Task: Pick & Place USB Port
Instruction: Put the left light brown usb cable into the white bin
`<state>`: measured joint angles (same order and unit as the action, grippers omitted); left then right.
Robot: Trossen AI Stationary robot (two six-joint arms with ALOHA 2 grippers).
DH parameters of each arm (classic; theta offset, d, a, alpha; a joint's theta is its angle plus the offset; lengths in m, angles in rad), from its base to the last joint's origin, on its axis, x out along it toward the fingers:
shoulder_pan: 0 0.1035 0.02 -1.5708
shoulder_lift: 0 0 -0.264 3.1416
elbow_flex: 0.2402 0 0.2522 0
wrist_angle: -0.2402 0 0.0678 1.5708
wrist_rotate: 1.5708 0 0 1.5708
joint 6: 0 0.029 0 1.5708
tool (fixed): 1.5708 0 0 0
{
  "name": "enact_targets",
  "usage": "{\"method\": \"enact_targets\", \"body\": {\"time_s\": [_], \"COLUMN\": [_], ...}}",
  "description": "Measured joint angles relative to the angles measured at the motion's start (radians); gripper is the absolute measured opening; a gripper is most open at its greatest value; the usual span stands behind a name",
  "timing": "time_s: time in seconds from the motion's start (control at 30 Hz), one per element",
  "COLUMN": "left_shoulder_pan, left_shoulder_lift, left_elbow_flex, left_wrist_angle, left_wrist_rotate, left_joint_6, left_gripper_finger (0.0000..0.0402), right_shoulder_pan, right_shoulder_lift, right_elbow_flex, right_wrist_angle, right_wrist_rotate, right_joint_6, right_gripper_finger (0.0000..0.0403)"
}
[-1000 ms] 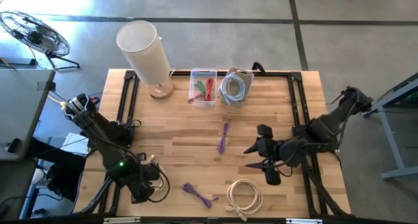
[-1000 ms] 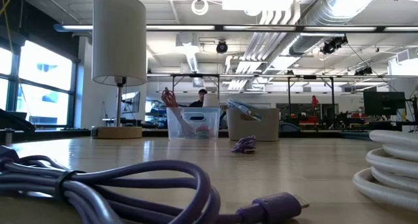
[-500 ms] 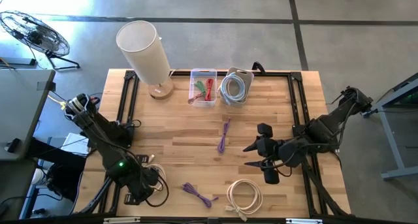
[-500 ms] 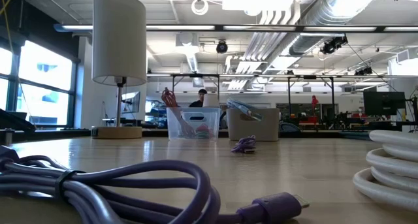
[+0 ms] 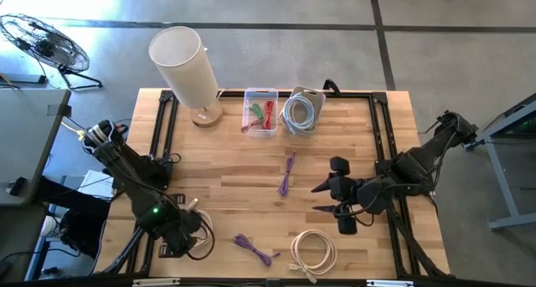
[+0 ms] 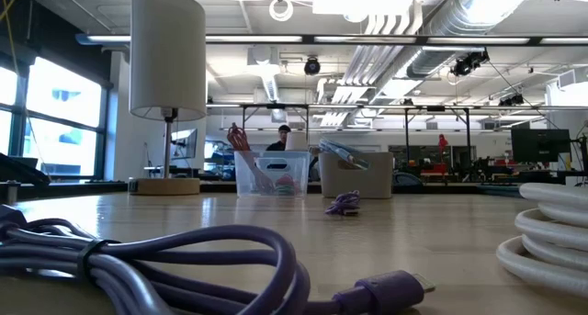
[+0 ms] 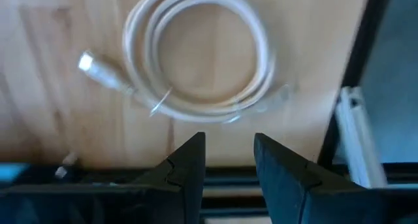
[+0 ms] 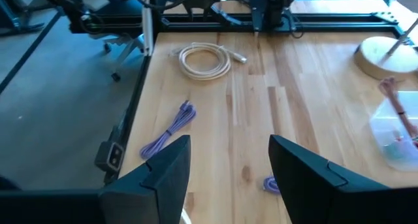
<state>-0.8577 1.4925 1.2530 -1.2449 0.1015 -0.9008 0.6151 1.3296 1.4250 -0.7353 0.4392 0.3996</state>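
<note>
The right gripper (image 5: 320,198) hovers right of centre in the high view, fingers spread and holding nothing, aimed toward the purple cable (image 5: 286,172) lying loose mid-bench. The left gripper (image 5: 177,237) moves over a white coil at the lower left, fingers apart and empty. Two more cables lie along the lower edge: a purple bundle (image 5: 254,248) and a white coil (image 5: 313,250). This looks like the approach step; next, the left arm must descend over a cable and close on it.

Table (image 5: 234,178): pale matt wood planks. Bin (image 5: 260,111): clear glossy plastic. Lampshade (image 5: 180,57): matt white cloth. Cables (image 5: 312,251): smooth plastic.
</note>
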Motion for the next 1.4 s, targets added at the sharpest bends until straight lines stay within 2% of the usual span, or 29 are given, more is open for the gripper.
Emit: {"method": "enact_targets", "body": {"time_s": [0.13,0.23,0.33,0.57,0.73,1.03,1.2,1.4], "left_shoulder_pan": [0.0,0.0,0.0,0.0,0.0,0.0,0.0,0.0], "left_shoulder_lift": [0.008,0.006,0.006,0.006,0.006,0.006,0.012,0.046], "left_elbow_flex": [0.001,0.001,0.001,0.001,0.001,0.001,0.001,0.001], "left_wrist_angle": [-0.042,-0.03,-0.022,0.005,0.046,0.242,0.308,0.279], "left_wrist_rotate": [-0.054,-0.058,-0.046,-0.062,-0.088,-0.257,-0.269,-0.228], "left_joint_6": [-0.05,-0.023,0.016,0.04,0.013,0.008,-0.008,-0.361], "left_gripper_finger": [0.0128,0.0145,0.0183,0.0302,0.0349,0.0363,0.0363,0.0363], "right_shoulder_pan": [0.0,0.0,0.0,0.0,0.0,0.002,0.01,0.01], "right_shoulder_lift": [0.0,0.0,0.0,0.0,0.0,0.0,0.0,0.0], "right_elbow_flex": [0.0,0.0,0.0,0.0,0.0,0.0,0.0,0.0], "right_wrist_angle": [0.0,0.0,0.0,0.0,0.0,0.023,0.036,0.061], "right_wrist_rotate": [0.023,0.023,0.023,0.023,0.022,0.022,0.021,-0.001], "right_joint_6": [0.0,0.005,0.019,0.045,0.055,0.057,0.057,0.057], "right_gripper_finger": [0.0199,0.0199,0.0199,0.0199,0.0199,0.0199,0.0199,0.0199]}}
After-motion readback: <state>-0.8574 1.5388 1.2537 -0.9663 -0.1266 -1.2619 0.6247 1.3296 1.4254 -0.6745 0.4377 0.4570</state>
